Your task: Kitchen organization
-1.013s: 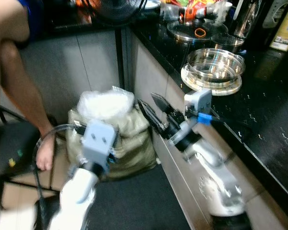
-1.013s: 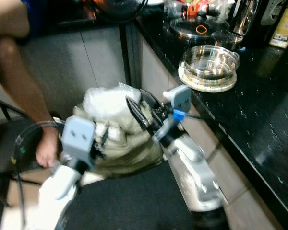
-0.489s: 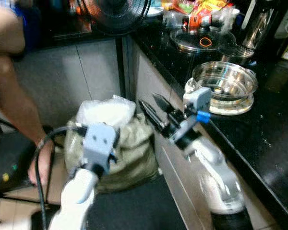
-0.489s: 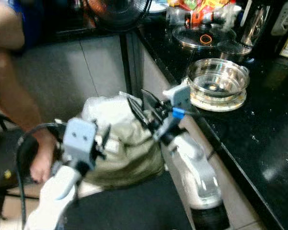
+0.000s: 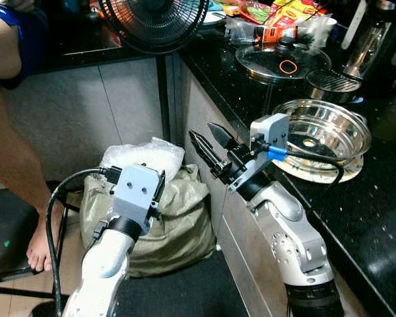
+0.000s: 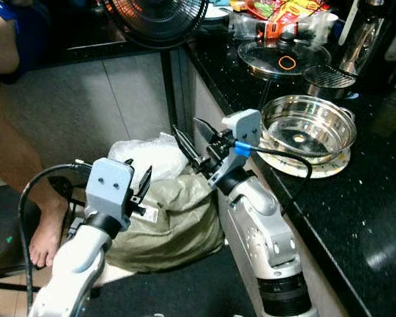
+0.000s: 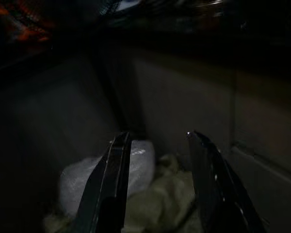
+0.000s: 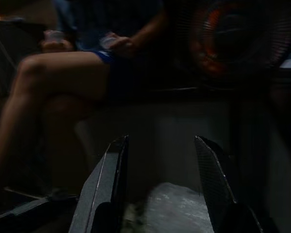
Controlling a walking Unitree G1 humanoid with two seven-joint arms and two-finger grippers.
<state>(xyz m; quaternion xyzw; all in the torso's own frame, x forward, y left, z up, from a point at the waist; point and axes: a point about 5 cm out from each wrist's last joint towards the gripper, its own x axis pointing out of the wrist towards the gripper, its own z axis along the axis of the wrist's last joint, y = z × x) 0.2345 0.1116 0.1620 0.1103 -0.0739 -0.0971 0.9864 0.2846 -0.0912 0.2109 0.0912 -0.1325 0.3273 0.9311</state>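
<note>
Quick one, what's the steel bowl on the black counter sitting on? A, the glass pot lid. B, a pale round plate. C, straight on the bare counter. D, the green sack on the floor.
B: the steel bowl rests on a pale round plate whose rim shows under its near edge, while the glass lid lies apart, farther back on the counter.

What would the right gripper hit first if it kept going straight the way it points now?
Probably nothing close: the right gripper, open and empty, points past the sack toward the seated person's legs and the grey cabinet front. Depth is unclear.
</note>
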